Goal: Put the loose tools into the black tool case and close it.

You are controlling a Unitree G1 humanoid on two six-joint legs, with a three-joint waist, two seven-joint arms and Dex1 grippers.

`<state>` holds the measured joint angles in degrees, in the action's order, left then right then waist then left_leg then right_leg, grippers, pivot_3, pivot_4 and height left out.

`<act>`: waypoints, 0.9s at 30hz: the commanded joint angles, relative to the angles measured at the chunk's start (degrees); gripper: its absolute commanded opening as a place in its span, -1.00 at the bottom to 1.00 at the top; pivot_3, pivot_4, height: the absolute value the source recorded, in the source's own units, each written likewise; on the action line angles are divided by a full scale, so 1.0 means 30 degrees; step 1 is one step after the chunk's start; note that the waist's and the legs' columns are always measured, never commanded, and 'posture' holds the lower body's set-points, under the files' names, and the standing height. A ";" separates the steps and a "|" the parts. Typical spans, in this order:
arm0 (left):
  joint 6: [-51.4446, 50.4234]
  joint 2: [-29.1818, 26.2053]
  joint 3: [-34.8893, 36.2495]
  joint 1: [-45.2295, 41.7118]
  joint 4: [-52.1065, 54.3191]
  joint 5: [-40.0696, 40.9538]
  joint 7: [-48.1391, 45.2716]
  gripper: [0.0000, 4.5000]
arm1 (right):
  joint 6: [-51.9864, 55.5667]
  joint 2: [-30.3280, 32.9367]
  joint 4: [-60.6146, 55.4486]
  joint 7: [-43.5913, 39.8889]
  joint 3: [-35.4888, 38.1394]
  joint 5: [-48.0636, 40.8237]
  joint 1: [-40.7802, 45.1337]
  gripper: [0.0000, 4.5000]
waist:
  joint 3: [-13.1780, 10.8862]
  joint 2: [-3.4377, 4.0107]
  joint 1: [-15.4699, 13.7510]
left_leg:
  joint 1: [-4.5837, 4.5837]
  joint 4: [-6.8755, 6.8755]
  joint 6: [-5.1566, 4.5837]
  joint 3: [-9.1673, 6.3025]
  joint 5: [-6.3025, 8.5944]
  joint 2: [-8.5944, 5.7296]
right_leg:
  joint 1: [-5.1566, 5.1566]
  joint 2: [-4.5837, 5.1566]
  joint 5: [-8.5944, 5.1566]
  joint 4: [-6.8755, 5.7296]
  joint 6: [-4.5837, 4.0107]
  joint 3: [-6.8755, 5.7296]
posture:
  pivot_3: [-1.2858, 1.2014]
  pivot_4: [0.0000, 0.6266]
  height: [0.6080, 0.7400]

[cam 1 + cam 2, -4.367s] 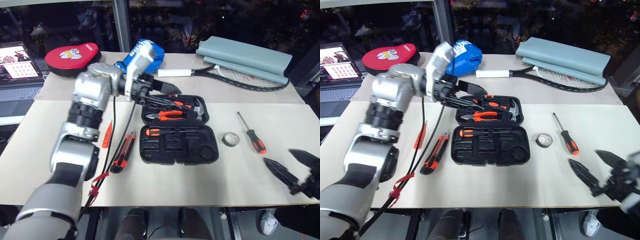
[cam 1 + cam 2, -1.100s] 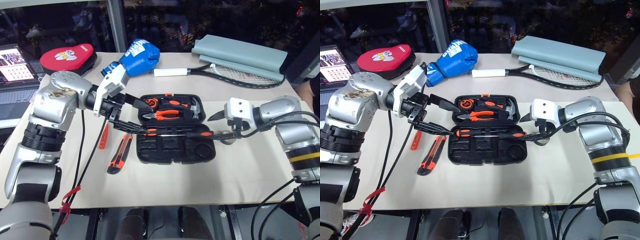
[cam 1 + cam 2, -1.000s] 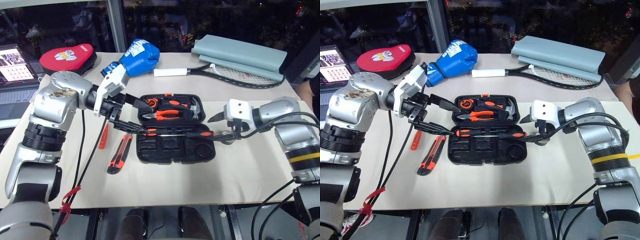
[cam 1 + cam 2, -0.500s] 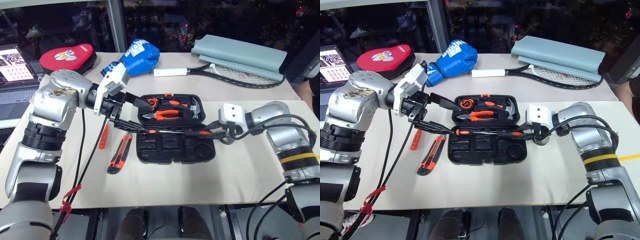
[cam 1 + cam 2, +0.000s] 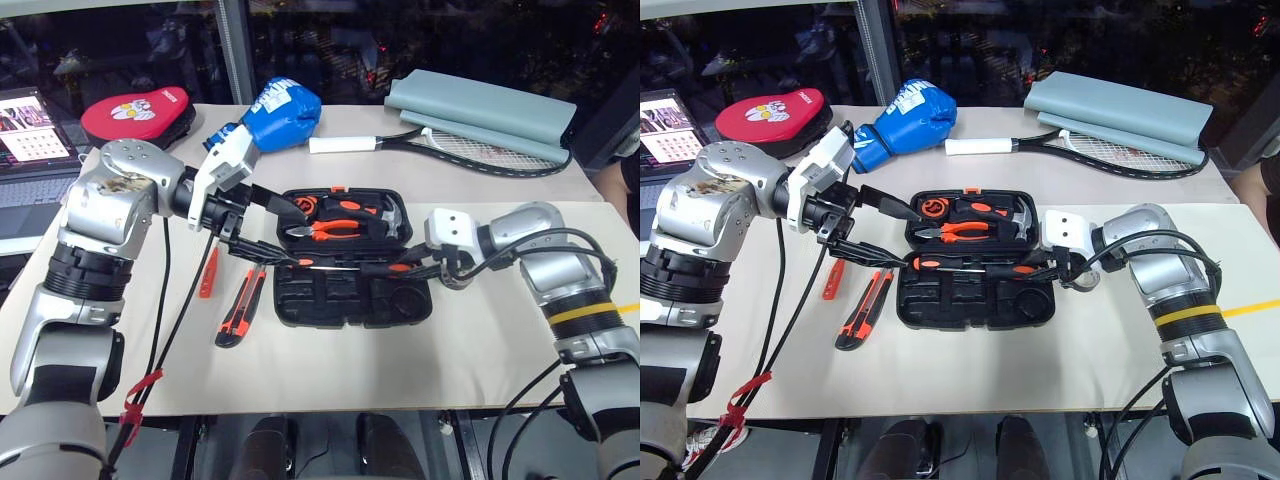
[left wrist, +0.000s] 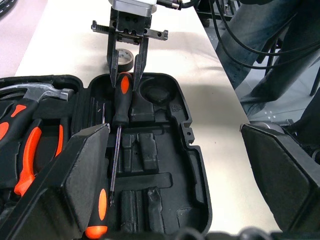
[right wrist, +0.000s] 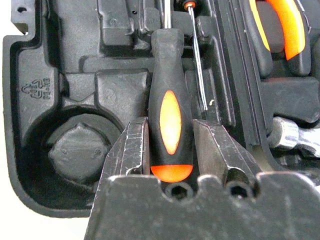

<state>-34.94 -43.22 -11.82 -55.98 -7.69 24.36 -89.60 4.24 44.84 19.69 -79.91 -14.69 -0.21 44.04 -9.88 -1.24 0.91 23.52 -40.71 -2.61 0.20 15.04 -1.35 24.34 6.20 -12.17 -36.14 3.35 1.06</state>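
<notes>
The black tool case (image 5: pixel 350 300) lies open in the middle of the table. My right gripper (image 7: pixel 171 131) is shut on the black-and-orange handle of a screwdriver (image 5: pixel 385 268), low over the case's near half, with the shaft pointing left along a recess. A second screwdriver (image 5: pixel 305 264) rests in the case beside it. My left gripper (image 5: pixel 298 238) hangs open and empty above the case's left end. On the table left of the case lie the utility knife (image 5: pixel 238 305) and the slim orange tester screwdriver (image 5: pixel 207 273). The grey tape roll (image 6: pixel 126 60) sits just right of the case, behind my right gripper.
Pliers, a hammer and a tape measure fill the case's far half (image 5: pixel 345 215). A blue boxing glove (image 5: pixel 280 105), red punch pad (image 5: pixel 140 105), racket (image 5: pixel 470 150) and grey cover (image 5: pixel 480 105) lie at the back. A laptop (image 5: pixel 30 130) stands far left. A person's legs (image 6: pixel 265 50) are beyond the table's near edge.
The screwdriver that lay on the table right of the tape roll is now in the case. Over the last second my right gripper shut on its handle and nudged it slightly left. The left arm stayed still.
</notes>
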 commanded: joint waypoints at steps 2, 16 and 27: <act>0.0460 0.0061 0.0358 -0.0619 0.0041 -0.0110 0.0025 1.00 | 0.0038 0.0151 -0.0306 -0.0037 0.0555 -0.0309 0.0634 0.16 | 0.0000 0.0000 0.0027 | 0.0000 0.0000 0.0000 0.0001 0.0000 0.0000 | 0.0000 0.0000 0.0000 0.0000 0.0000 0.0001 | 0.03 -0.52 0.94; 0.0386 0.0045 0.0335 -0.0470 0.0300 -0.0193 -0.0130 1.00 | 0.3100 -0.1415 -0.1031 0.0671 0.0449 -0.1261 0.1688 0.27 | 0.0000 0.0000 0.0020 | 0.0002 0.0001 0.0001 -0.0004 0.0000 -0.0001 | 0.0003 0.0000 0.0000 -0.0005 -0.0001 -0.0001 | 0.03 -0.52 0.94; 0.0531 -0.0360 0.0381 -0.0025 0.0672 -0.0353 -0.0386 1.00 | 0.2482 -0.2513 -0.0265 0.1101 -0.0707 -0.0280 0.1366 -0.97 | 0.0000 0.0001 0.0029 | 0.0002 0.0002 0.0001 -0.0004 0.0000 -0.0004 | 0.0004 0.0001 0.0001 -0.0009 0.0000 -0.0002 | 0.03 -0.52 0.94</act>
<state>-34.06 -43.40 -11.82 -55.82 -7.54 22.85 -90.63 12.98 37.49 19.33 -77.15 -16.88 -1.72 48.08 -9.88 -1.24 0.99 23.53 -40.71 -2.61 0.19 15.04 -1.37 24.35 6.20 -12.17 -36.17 3.35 1.05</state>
